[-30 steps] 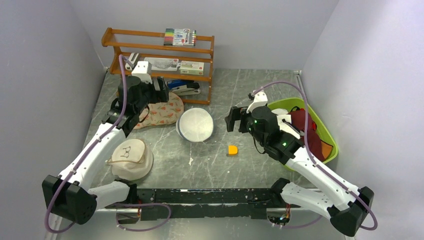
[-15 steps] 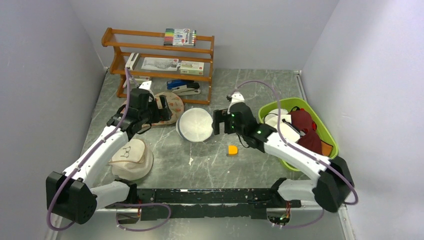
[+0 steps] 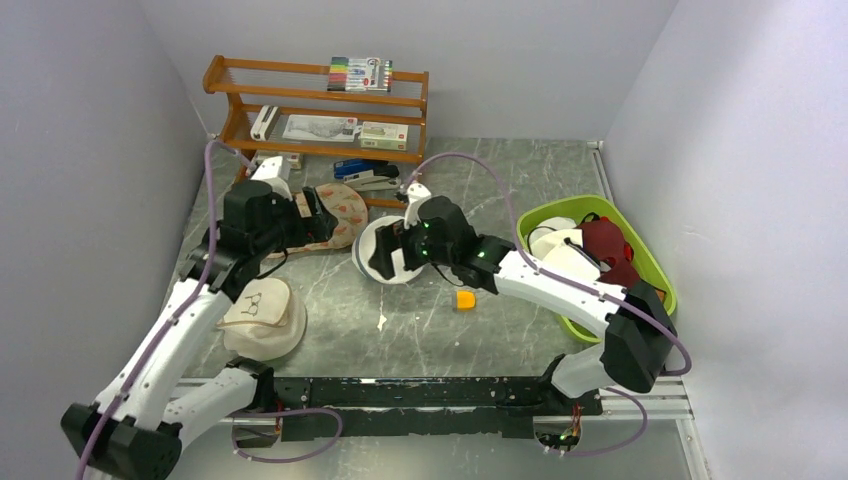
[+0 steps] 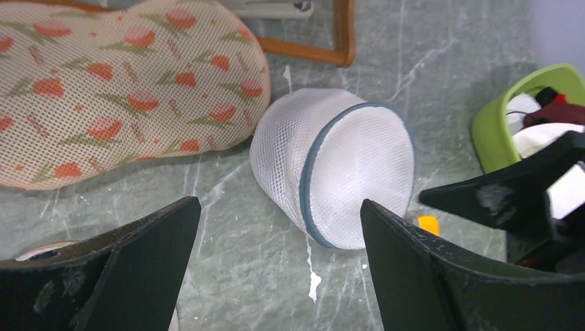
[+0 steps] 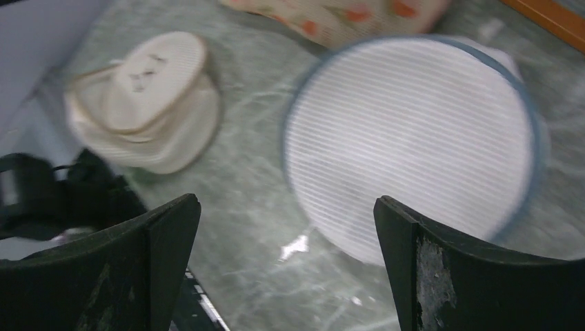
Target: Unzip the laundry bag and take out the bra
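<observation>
Both grippers are spread wide open, holding nothing. The left gripper (image 4: 276,276) hangs well above the table, with the white mesh cylinder (image 4: 338,165) lying on its side right ahead between the fingers. The floral laundry bag (image 4: 117,89) lies flat ahead and left of it, zip not visible. The right gripper (image 5: 290,269) faces the cylinder's round end close up, with the cream cap (image 5: 152,96) further left. A green basket (image 4: 493,124) sits far off beyond the left gripper's right finger

Grey marbled table (image 3: 520,170), lilac walls (image 3: 90,110)
</observation>
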`<move>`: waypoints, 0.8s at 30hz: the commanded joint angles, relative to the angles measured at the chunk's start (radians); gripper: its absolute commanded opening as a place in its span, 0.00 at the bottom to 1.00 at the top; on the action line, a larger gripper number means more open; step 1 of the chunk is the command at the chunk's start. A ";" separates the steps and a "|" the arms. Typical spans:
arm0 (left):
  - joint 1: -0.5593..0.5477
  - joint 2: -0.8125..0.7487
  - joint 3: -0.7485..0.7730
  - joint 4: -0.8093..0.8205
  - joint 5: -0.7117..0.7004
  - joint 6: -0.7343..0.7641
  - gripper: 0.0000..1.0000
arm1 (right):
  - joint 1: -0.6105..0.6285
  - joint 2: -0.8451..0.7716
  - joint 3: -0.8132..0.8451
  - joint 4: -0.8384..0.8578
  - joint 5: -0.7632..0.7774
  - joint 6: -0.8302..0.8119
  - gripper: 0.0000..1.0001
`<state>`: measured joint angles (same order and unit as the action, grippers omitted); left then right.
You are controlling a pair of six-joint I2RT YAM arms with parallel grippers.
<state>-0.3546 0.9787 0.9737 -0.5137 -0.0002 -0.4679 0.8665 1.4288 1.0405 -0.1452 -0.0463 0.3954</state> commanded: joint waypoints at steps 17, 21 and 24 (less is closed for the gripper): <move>-0.004 -0.190 0.197 -0.160 -0.063 0.068 0.98 | 0.192 0.468 0.270 0.072 0.078 0.018 1.00; -0.004 -0.152 0.178 -0.151 -0.029 0.062 0.98 | 0.117 0.473 0.245 0.050 0.131 0.002 1.00; -0.005 -0.099 0.165 -0.139 0.009 0.055 0.98 | 0.056 0.451 0.199 0.091 0.117 -0.012 1.00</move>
<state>-0.3553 0.8253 1.1492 -0.6418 -0.0444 -0.4156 1.0023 1.9011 1.2804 -0.0647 -0.0025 0.4187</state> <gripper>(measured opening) 0.981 0.997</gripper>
